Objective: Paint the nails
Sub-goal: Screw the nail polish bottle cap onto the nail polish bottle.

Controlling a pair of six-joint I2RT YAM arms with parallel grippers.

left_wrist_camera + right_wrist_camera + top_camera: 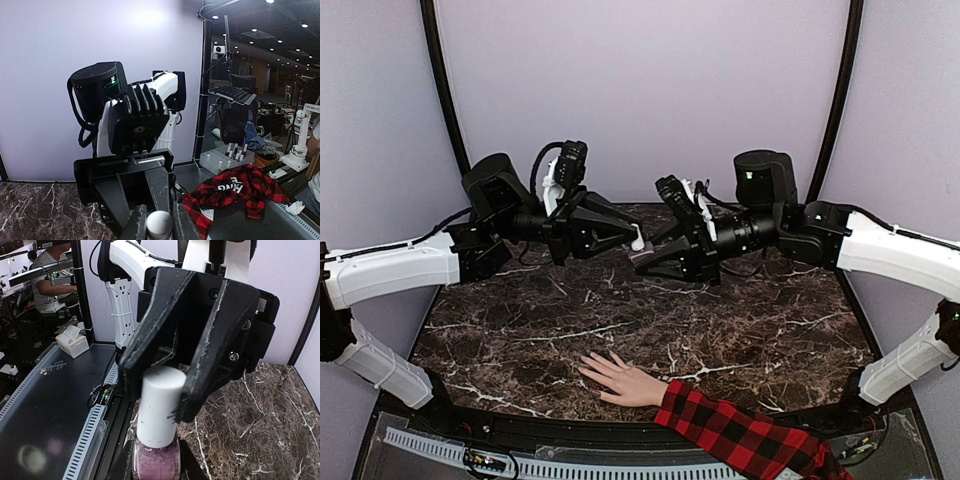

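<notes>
The pale hand (620, 380) lies flat at the table's near edge, fingers spread to the left, in a red-and-black plaid sleeve (740, 437). Its nails are too small to make out. Both grippers meet high over the far middle of the table. My right gripper (644, 258) is shut on a purple polish bottle (155, 463), held upright. My left gripper (636, 238) is shut on the bottle's white cap (159, 405), which sits on the bottle. The cap also shows in the left wrist view (159, 224) between my left fingers (136, 225).
The dark marble table (520, 330) stretches between the grippers and the hand. In the left wrist view a plaid garment (230, 192) lies on a bench beside the table, with a clear box of polish bottles (227, 156) behind it.
</notes>
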